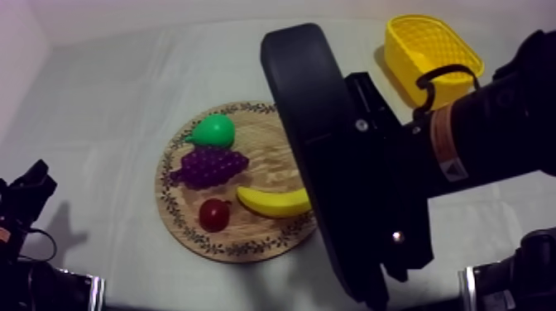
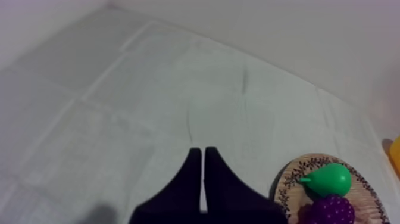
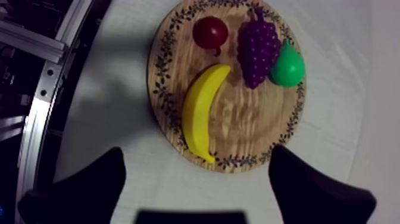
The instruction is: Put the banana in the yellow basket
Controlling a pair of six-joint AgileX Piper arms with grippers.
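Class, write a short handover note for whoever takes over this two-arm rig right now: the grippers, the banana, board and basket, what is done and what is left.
Left gripper: shut on nothing, off to the left of the wooden board.
Right gripper: open and empty, hanging above the board's edge by the banana.
The banana lies on the board with the pear, the grapes and the small red fruit. The yellow basket stands at the far right, with nothing seen in it.
Done: nothing yet; the banana is not grasped.
Left: lower onto the banana, grip, lift, carry to the basket, release.
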